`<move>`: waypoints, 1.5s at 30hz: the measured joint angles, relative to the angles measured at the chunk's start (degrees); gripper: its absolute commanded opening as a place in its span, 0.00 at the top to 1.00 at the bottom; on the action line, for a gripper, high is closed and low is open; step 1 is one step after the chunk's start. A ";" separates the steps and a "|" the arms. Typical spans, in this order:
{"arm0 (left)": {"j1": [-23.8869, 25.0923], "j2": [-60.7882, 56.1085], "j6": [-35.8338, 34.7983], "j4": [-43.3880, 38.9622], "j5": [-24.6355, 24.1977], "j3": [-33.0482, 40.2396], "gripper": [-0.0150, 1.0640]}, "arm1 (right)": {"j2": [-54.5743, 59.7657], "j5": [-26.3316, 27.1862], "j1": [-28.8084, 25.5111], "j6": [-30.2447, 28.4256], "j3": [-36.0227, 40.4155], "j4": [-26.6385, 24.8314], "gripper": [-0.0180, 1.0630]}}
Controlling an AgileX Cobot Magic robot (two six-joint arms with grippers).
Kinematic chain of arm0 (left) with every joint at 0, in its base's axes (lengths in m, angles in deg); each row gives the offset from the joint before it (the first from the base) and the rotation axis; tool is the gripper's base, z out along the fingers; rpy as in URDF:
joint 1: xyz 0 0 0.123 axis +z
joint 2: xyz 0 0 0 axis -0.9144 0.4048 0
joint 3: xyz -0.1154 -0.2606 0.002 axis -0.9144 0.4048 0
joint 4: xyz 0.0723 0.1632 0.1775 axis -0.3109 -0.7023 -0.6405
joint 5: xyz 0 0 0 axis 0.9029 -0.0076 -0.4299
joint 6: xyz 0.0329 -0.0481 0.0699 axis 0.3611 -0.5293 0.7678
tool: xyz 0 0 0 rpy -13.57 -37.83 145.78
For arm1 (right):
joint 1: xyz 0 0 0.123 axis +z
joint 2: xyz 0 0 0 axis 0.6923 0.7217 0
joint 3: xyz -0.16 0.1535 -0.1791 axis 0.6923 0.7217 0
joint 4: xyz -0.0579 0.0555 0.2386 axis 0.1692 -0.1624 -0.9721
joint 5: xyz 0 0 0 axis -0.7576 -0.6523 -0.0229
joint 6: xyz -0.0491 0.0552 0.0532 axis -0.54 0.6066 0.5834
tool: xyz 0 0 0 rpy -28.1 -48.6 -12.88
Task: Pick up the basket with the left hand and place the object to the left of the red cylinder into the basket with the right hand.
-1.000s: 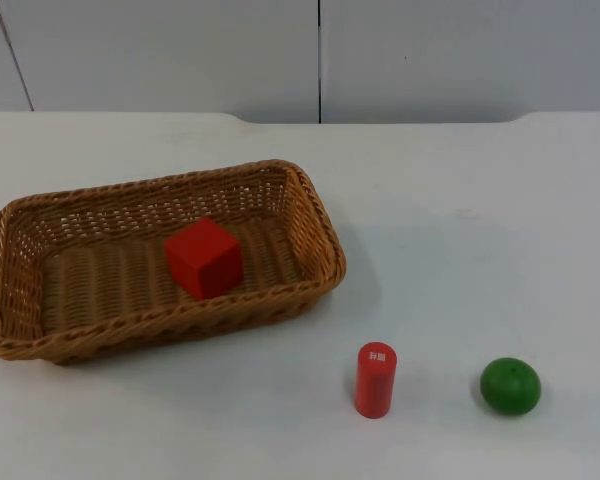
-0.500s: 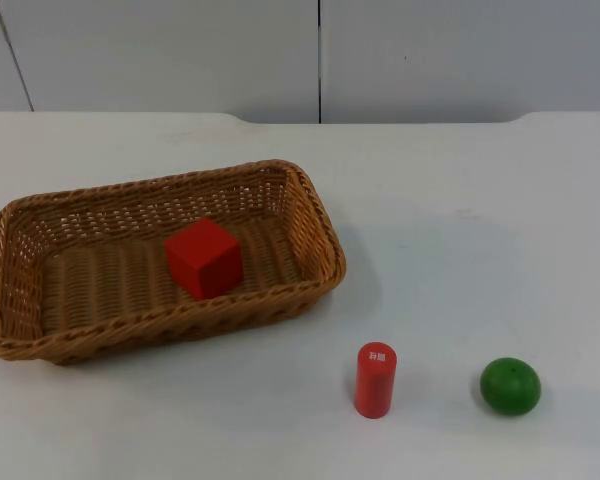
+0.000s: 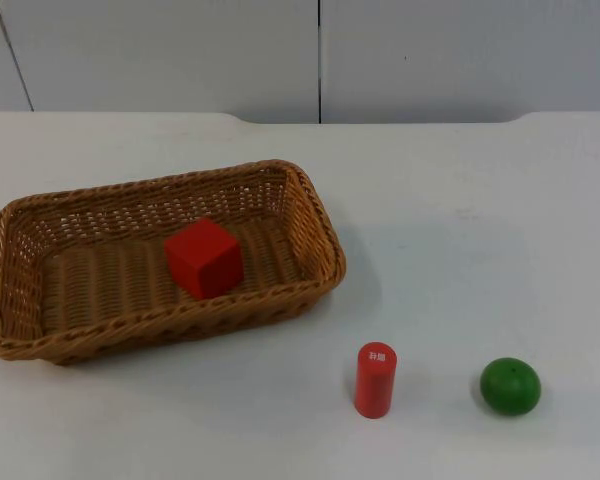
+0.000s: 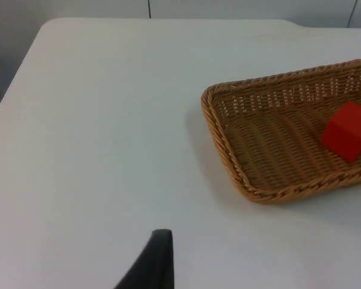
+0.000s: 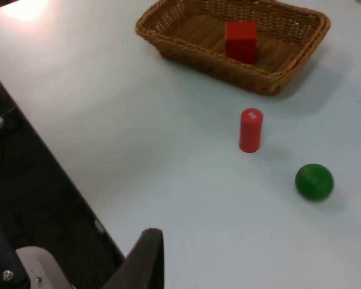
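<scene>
A red cube sits inside the wicker basket, which rests on the white worktop at about ten o'clock from the upright red cylinder; a green ball lies at the cylinder's three o'clock. Both arms wait clear of the objects, and whether either hand is open or closed cannot be told. The risk is that lifting the basket by one rim would tip it, sliding the cube out.
</scene>
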 measured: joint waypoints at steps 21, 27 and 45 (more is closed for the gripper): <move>0.00 0.00 -0.04 -0.35 0.00 0.00 0.01 | 0.00 0.20 0.00 -0.62 0.00 -0.40 0.01; 0.00 0.00 -0.31 -0.62 0.00 0.00 0.01 | 0.00 0.20 0.00 -0.62 0.00 -0.40 0.01; 0.00 0.00 -3.36 -1.65 0.00 0.00 0.01 | 0.00 0.33 -7.09 -0.12 0.00 -0.84 0.01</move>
